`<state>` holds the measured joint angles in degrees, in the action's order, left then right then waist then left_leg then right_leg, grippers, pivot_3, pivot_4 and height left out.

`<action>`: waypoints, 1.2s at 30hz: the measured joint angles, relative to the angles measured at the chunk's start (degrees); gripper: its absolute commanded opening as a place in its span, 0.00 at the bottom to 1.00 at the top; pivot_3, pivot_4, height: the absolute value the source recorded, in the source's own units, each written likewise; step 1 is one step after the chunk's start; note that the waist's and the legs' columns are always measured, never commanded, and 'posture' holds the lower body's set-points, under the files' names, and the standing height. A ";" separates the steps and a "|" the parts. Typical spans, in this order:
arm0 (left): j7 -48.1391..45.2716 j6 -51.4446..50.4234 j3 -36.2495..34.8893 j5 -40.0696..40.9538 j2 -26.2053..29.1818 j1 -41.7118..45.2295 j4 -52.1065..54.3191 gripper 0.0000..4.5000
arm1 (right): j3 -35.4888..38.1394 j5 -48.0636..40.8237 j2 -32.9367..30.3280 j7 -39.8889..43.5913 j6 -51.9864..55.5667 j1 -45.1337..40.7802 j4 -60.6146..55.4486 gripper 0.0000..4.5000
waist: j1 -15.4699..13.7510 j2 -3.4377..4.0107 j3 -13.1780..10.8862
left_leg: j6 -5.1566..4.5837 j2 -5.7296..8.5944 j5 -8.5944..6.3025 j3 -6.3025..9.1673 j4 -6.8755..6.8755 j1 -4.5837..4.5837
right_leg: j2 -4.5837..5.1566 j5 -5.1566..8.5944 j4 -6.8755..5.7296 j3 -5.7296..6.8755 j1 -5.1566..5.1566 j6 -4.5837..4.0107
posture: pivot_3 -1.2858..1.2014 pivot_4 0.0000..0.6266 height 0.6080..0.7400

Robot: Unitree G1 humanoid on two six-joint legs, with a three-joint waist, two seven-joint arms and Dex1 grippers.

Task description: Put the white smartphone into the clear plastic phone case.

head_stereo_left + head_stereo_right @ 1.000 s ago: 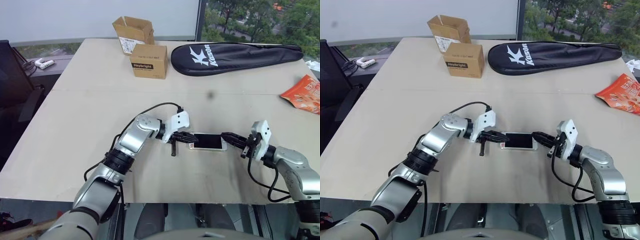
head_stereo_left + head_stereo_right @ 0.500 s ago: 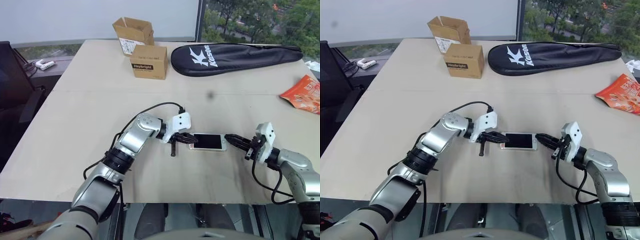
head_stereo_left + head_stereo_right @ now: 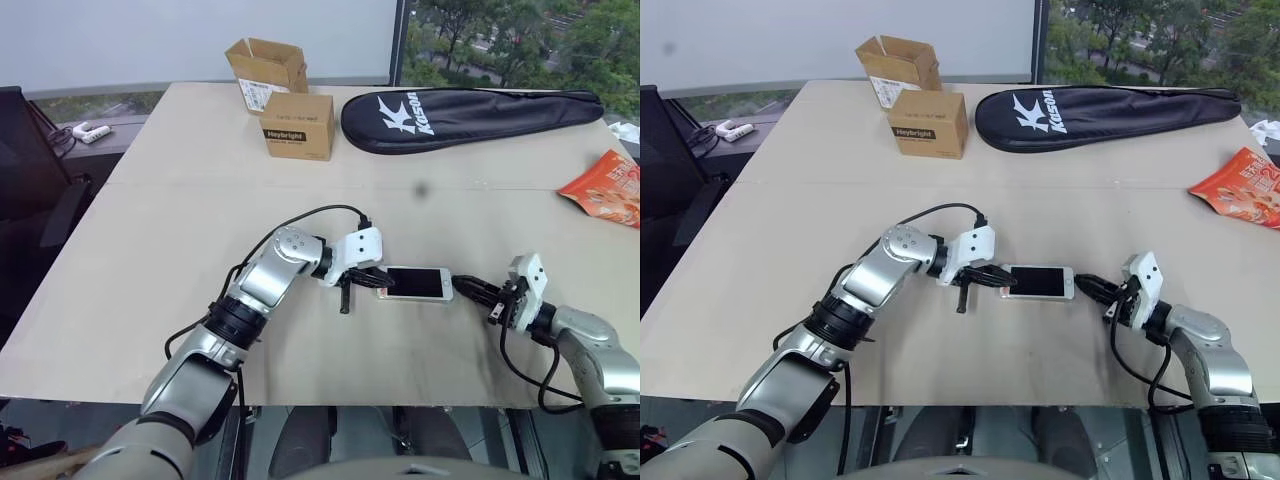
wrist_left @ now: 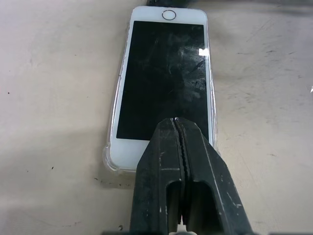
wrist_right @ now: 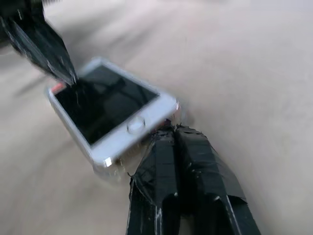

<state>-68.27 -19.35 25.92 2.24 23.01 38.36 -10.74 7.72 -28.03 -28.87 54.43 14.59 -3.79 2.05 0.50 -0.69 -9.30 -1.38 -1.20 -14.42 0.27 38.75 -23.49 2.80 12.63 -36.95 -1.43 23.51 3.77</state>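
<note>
Beige laminate covers your counter [image 3: 160,230], and on it, largest first: a long black racket bag [image 3: 470,113] lies along the far edge toward the far right corner, and two cardboard boxes sit near the far edge, an open one [image 3: 266,63] behind a closed one [image 3: 297,123], touching or nearly so. An orange-red snack packet [image 3: 606,188] lies at the right edge.

Your white smartphone [image 4: 164,83] lies flat, screen up, toward the near edge, about midway between the left and right edges. Thin glossy edges of the clear plastic phone case [image 4: 113,123] show around its sides and corners, so it sits in the case.

Your left pincer [image 4: 178,126] has its fingers pressed together, tips over the end of the screen away from the home button. Your right pincer [image 5: 172,132] is also closed, tips right at the phone's home-button end; you cannot tell whether they touch it.
</note>
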 measured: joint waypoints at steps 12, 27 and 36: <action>0.39 0.10 -0.11 0.02 -0.25 -0.15 -0.07 0.00 | -2.49 1.36 -1.57 3.12 -1.94 -0.32 -0.64 0.02 | -0.12 0.01 0.01 | 0.00 0.01 0.00 -0.01 0.00 0.01 | 0.00 0.00 0.00 0.00 -0.01 0.00 | 0.52 0.24 1.00; 1.03 -1.90 -0.35 0.00 -0.78 -0.42 -1.00 0.00 | -7.57 9.08 -5.09 4.18 -7.77 -1.98 2.33 0.02 | 0.10 -0.41 0.62 | -0.01 -0.01 -0.01 -0.03 -0.19 0.97 | 0.00 0.16 0.17 -0.02 -0.85 -0.22 | 0.52 0.24 1.00; 1.12 -2.83 0.62 -0.50 -1.02 -1.05 -1.22 0.00 | -12.28 15.45 -8.34 3.00 -9.04 -4.67 3.06 0.02 | 0.07 -1.11 1.39 | 0.01 -0.09 -0.02 0.15 -0.36 1.86 | 0.08 0.45 0.32 0.00 -1.70 -0.19 | 0.52 0.24 1.00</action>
<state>-67.14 -22.18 26.54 1.74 21.99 37.31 -11.96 -4.57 -12.58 -37.21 57.44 5.55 -8.46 5.11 0.57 -1.80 -7.91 -1.37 -1.28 -14.44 0.41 38.38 -21.63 2.88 13.08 -36.63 -1.43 21.81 3.58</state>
